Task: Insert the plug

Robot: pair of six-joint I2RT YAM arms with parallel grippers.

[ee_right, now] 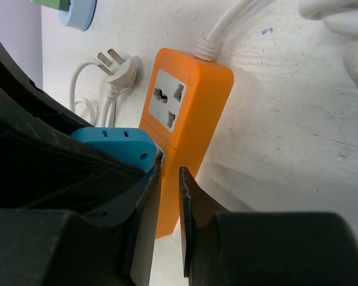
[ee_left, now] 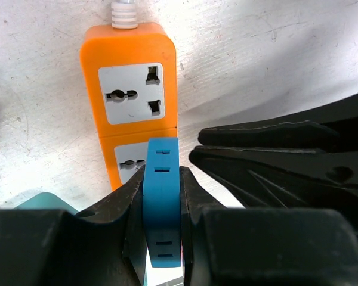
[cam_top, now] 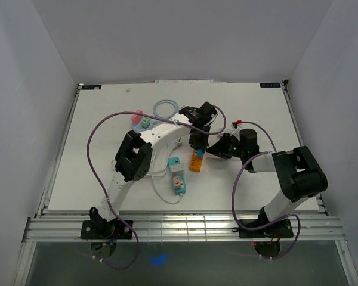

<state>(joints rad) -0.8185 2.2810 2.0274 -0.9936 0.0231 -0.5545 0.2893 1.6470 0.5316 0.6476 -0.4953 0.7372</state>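
Observation:
An orange power strip point(cam_top: 196, 162) with two white sockets lies mid-table. In the left wrist view its far socket point(ee_left: 132, 93) is free. A blue plug point(ee_left: 161, 156) stands over the strip's near socket point(ee_left: 126, 162) and hides part of it, and my left gripper point(ee_left: 162, 177) is shut on the plug's sides. From the right wrist view, the blue plug point(ee_right: 113, 140) sits against the face of the orange power strip point(ee_right: 191, 89). How deep its pins sit is hidden. My right gripper point(ee_right: 169, 174) hangs just to the right of the strip, jaws shut to a thin slit with nothing in it.
A stack of teal, white and pink socket blocks point(cam_top: 177, 174) lies left of the orange strip, with a white cable and its plug point(ee_right: 116, 64). A pink and green adapter point(cam_top: 142, 121) and a pale blue cable ring point(cam_top: 165, 108) lie further back. The two arms crowd together.

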